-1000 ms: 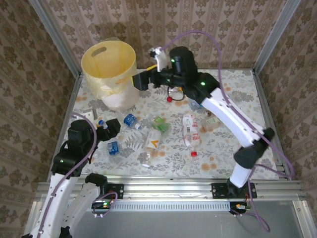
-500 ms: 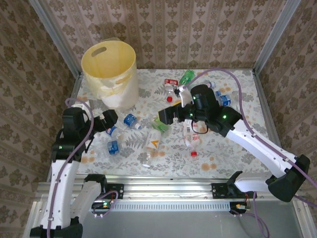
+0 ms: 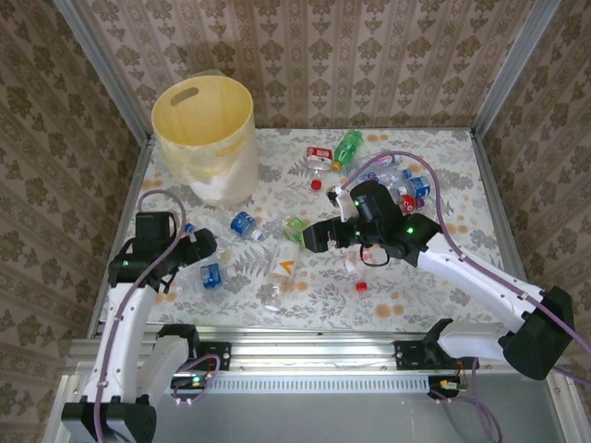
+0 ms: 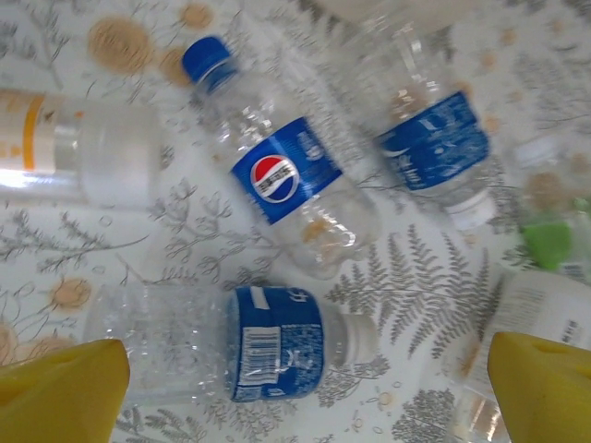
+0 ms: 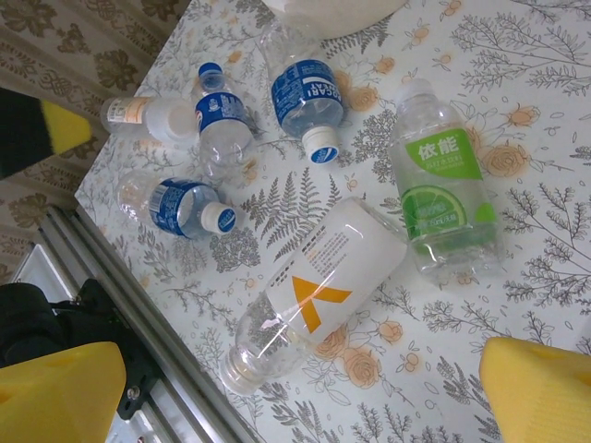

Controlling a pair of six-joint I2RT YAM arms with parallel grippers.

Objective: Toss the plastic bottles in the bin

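left fingers (image 3: 203, 244) spread wide, empty, above blue-label bottles at 8 o'clock of counter (image 3: 462, 175) | bin (image 3: 231, 157) upright at 11 o'clock | plastic bottles (image 3: 285, 266) lying scattered from centre to 1 o'clock | right fingers (image 3: 316, 238) spread wide, empty, above centre bottles

Bottles (image 4: 286, 185) clear glossy plastic; bin (image 3: 222, 148) matt yellow plastic; table cover (image 3: 277, 161) possibly cloth.

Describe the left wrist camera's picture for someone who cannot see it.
A blue-capped Pepsi bottle lies on its side on a flowered tablecloth, with a blue-labelled bottle just below it and a second blue bottle at upper right. The yellow fingertips of the left hand sit wide apart in the bottom corners, holding nothing.
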